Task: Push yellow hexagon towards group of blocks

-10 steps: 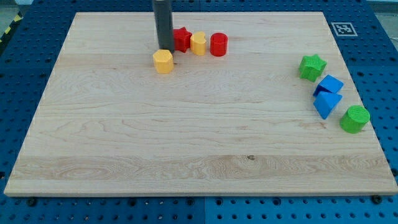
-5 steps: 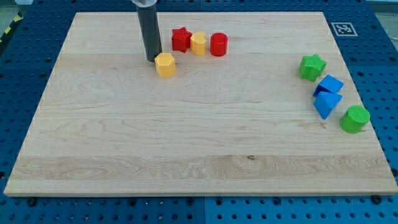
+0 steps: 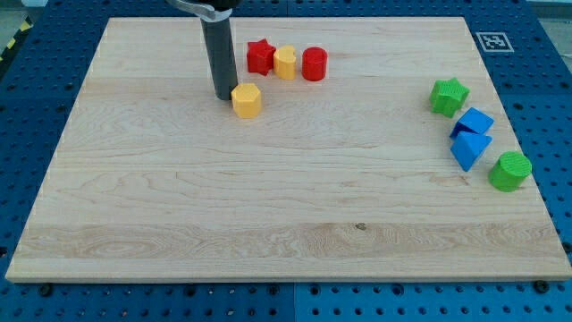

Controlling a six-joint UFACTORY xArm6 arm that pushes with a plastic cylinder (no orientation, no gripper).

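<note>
The yellow hexagon [image 3: 247, 100] lies on the wooden board [image 3: 268, 206] in the upper left-middle. My tip [image 3: 222, 96] stands right beside it on its left, touching or nearly touching it. A row of blocks sits up and to the right of it: a red star [image 3: 260, 56], a yellow block [image 3: 285, 63] and a red cylinder [image 3: 314, 64]. A second group sits at the view's right: a green star [image 3: 449, 96], two blue blocks [image 3: 475, 121] [image 3: 468, 149] and a green cylinder [image 3: 509, 171].
A black-and-white marker tag [image 3: 492, 40] sits at the board's top right corner. Blue perforated table [image 3: 554, 107] surrounds the board.
My tip has moved left and then down toward the view's bottom. The yellow hexagon has slid down and to the right by a small distance.
</note>
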